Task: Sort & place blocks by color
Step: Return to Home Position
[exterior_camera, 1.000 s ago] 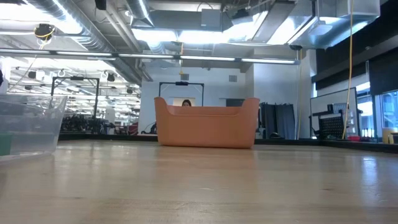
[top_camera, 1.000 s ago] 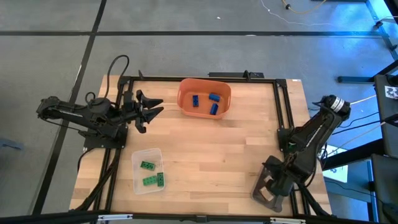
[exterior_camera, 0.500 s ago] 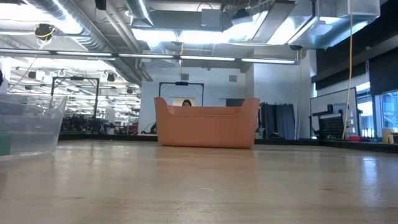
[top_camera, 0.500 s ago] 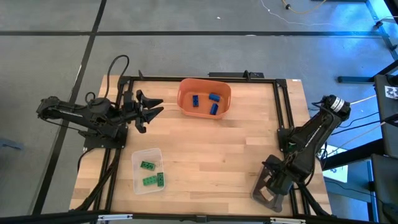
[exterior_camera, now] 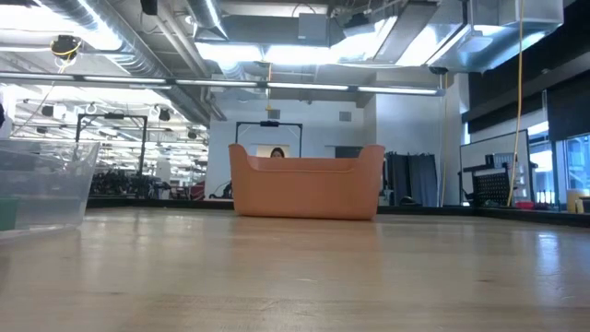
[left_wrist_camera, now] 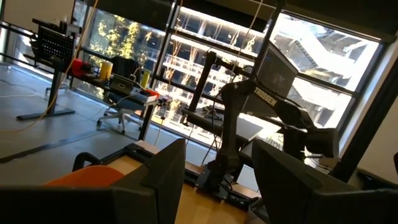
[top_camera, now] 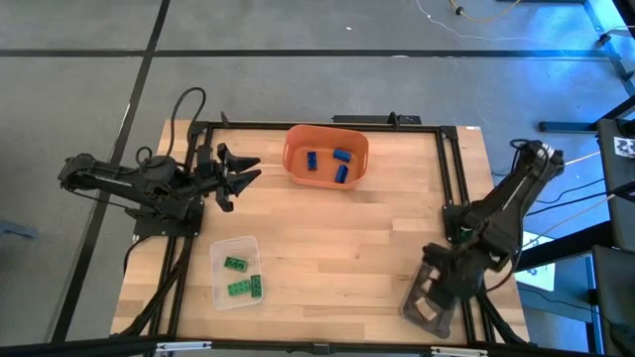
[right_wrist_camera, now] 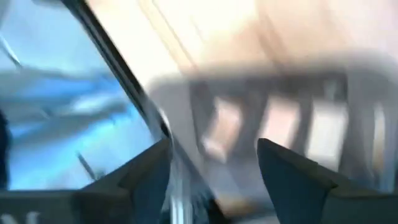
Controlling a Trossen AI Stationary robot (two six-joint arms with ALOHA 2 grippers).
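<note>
Sorting looks finished: blue blocks [top_camera: 342, 155] in the orange bin [top_camera: 290, 154], green blocks [top_camera: 244, 289] in the clear tray [top_camera: 226, 246], none loose on the surface [top_camera: 337, 238]. Left gripper [top_camera: 250, 169] and right gripper [right_wrist_camera: 214, 157] gape empty.

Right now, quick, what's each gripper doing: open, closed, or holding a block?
Left gripper: open, holding nothing.
Right gripper: open, holding nothing, over the dark bin.

- Left arm [top_camera: 129, 183]: matte black, chunky jointed links.
- Cable [top_camera: 185, 103]: black, looped at its base.
- Left gripper [left_wrist_camera: 217, 146]: dark, flat, wedge-shaped fingers [left_wrist_camera: 163, 171].
- Right arm [top_camera: 501, 208]: the same black, with white lettering [left_wrist_camera: 268, 95] on one link.
- Right gripper [right_wrist_camera: 212, 146]: dark, tapered fingers [right_wrist_camera: 292, 174].
</note>
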